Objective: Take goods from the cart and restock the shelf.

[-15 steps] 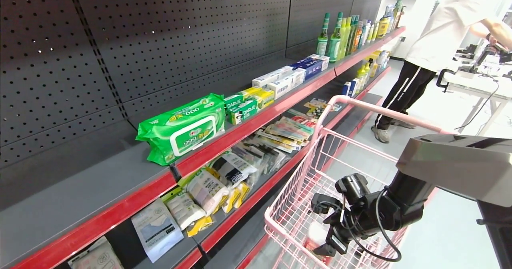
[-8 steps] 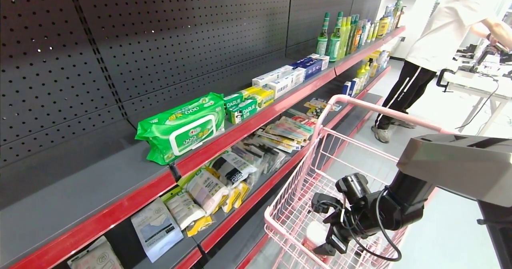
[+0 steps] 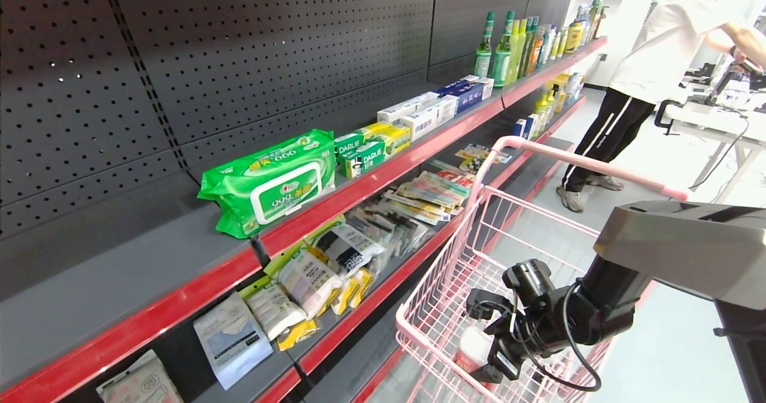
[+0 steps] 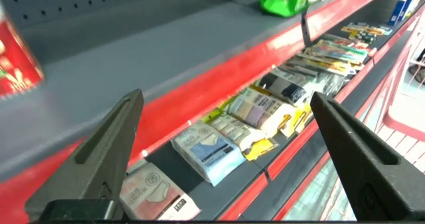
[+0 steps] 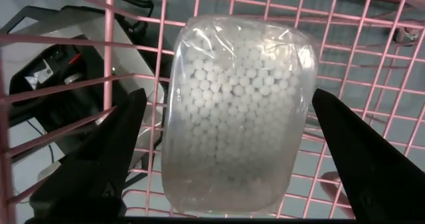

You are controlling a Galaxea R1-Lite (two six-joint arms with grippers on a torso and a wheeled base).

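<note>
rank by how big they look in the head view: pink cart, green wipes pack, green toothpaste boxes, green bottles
1. pink cart
2. green wipes pack
3. green toothpaste boxes and green bottles look alike; the bottles stand farther off, so no ranking

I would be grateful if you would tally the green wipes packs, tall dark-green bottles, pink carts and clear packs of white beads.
green wipes packs: 1
tall dark-green bottles: 2
pink carts: 1
clear packs of white beads: 1
Total: 5
</note>
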